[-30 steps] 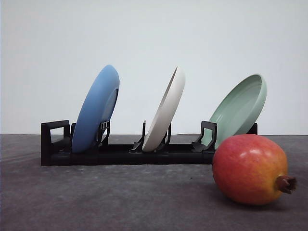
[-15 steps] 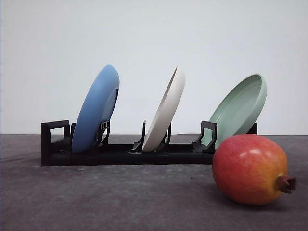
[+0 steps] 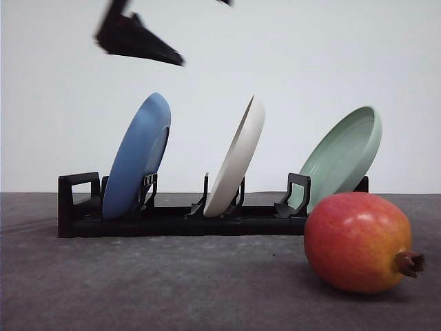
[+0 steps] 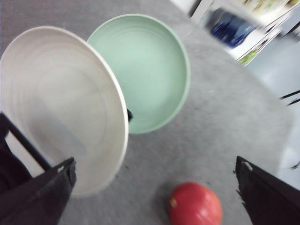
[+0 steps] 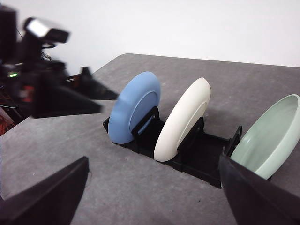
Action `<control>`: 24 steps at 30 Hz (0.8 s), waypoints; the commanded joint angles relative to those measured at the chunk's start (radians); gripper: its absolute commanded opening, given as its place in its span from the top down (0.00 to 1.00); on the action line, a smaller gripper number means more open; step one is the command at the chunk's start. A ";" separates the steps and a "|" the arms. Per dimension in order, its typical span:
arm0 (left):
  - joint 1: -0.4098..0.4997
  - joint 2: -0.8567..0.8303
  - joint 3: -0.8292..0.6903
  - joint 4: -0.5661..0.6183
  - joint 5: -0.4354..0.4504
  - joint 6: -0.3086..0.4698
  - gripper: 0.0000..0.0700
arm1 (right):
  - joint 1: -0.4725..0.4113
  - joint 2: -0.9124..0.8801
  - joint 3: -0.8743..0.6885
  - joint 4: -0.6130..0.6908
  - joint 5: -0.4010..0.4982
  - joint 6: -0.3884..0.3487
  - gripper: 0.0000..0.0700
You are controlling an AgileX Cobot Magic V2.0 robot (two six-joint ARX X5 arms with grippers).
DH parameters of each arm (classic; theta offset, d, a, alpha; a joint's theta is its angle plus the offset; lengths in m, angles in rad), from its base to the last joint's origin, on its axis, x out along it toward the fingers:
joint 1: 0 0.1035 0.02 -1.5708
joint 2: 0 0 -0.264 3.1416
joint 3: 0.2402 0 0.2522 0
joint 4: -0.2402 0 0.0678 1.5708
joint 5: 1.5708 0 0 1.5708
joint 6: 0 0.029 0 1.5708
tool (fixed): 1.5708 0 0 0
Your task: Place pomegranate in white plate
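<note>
The pomegranate (image 3: 358, 241), red with a yellow-orange blush, lies on the dark table at the front right, its brown crown pointing right. The white plate (image 3: 238, 158) stands on edge in the middle slot of a black rack (image 3: 172, 221). A blurred black finger (image 3: 141, 40) of my left gripper hangs high above the blue plate. In the left wrist view my left gripper (image 4: 154, 164) is open over the table, with the white plate (image 4: 61, 108) and the pomegranate (image 4: 194, 206) below. My right gripper (image 5: 153, 161) is open, facing the white plate (image 5: 183, 119) from a distance.
A blue plate (image 3: 138, 155) leans in the rack's left slot and a pale green plate (image 3: 341, 155) in its right slot, just behind the pomegranate. The left arm (image 5: 47, 89) shows beside the blue plate (image 5: 136, 105) in the right wrist view. Bare table lies in front of the rack.
My left gripper has come into the front view at the top left, blurred by motion. The pomegranate, the plates and the rack have not moved.
</note>
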 commanded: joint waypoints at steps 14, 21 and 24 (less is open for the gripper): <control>-0.167 0.418 0.378 -0.167 -0.321 0.075 0.05 | 0.002 0.003 0.014 0.010 0.001 0.018 0.19; -0.172 0.477 0.379 -0.089 -0.328 0.075 0.11 | 0.002 0.003 0.014 0.010 0.001 0.018 0.19; -0.172 0.480 0.379 -0.068 -0.328 0.075 0.20 | 0.002 0.003 0.014 0.010 0.000 0.018 0.19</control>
